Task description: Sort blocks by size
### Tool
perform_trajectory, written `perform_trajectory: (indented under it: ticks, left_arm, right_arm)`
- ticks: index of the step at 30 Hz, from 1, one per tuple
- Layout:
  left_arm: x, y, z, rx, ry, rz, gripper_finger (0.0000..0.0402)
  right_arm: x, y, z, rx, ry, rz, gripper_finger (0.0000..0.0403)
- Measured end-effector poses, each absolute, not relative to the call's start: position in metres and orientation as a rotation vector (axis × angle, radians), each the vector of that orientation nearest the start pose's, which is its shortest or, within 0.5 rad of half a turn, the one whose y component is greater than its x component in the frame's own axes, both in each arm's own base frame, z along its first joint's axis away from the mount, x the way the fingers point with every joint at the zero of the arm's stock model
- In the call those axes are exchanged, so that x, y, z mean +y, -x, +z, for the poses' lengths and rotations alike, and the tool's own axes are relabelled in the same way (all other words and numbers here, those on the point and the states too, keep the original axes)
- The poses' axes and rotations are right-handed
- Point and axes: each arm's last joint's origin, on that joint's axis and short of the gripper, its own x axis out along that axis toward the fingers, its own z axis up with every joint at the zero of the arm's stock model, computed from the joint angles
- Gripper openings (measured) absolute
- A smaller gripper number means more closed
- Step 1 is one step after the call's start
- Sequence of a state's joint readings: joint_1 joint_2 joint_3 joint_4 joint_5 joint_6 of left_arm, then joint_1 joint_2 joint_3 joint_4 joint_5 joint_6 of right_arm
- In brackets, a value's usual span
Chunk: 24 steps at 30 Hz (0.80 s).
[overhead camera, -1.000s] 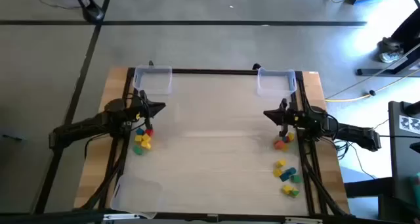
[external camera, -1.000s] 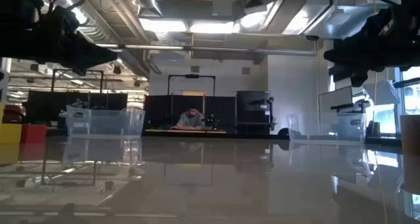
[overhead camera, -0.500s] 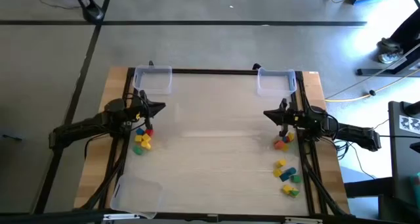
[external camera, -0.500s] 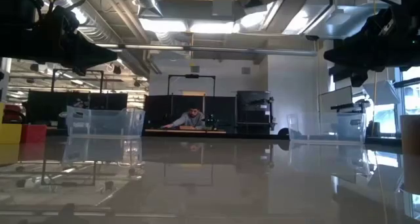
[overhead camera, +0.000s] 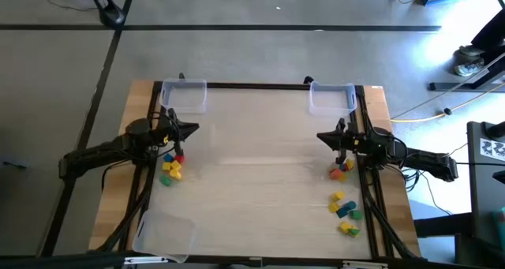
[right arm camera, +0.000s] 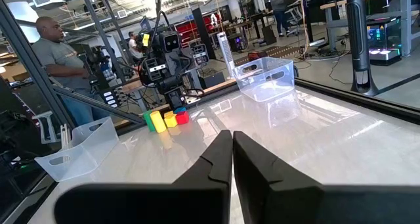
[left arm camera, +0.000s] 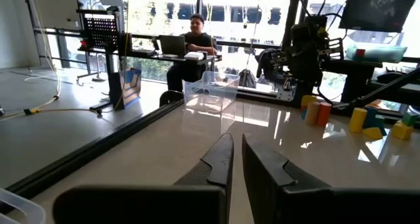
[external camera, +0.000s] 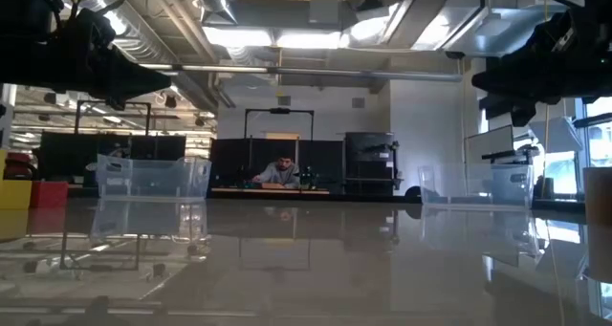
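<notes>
Across the preceding second neither arm nor any block shifted, and only a seated person (external camera: 277, 170) in the room behind moved, so sorting had apparently not begun. The left end effector (overhead camera: 192, 128) and right end effector (overhead camera: 320, 136) hovered above the counter (overhead camera: 260, 174), both clenched and empty. The blocks lay in a left cluster (overhead camera: 170, 166) and a right cluster (overhead camera: 345, 203); the clear trays (overhead camera: 185, 96) held none.

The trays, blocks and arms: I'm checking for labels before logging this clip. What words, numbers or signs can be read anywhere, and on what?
No text can be read in any view.
White sheet at the high view's right edge: black square markings, not words.
Clear trays, blocks: no lettering shows.
Monitor screens in the room behind: too small to read.
</notes>
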State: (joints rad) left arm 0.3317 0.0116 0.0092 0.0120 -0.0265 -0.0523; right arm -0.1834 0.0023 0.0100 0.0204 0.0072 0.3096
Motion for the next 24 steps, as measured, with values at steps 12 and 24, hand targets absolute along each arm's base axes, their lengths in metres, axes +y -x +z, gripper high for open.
perform_trajectory:
  ticks: [12, 24]
  left_arm:
    - [0.033, -0.092, 0.167, -0.009, -0.011, 0.373, 0.0021]
    - [0.033, -0.09, 0.187, -0.236, 0.036, 0.368, 0.0021]
  right_arm:
    - [-0.02, -0.095, 0.171, -0.084, -0.266, -0.252, 0.0017]
    - [-0.028, -0.091, 0.179, -0.208, -0.231, -0.564, 0.0017]
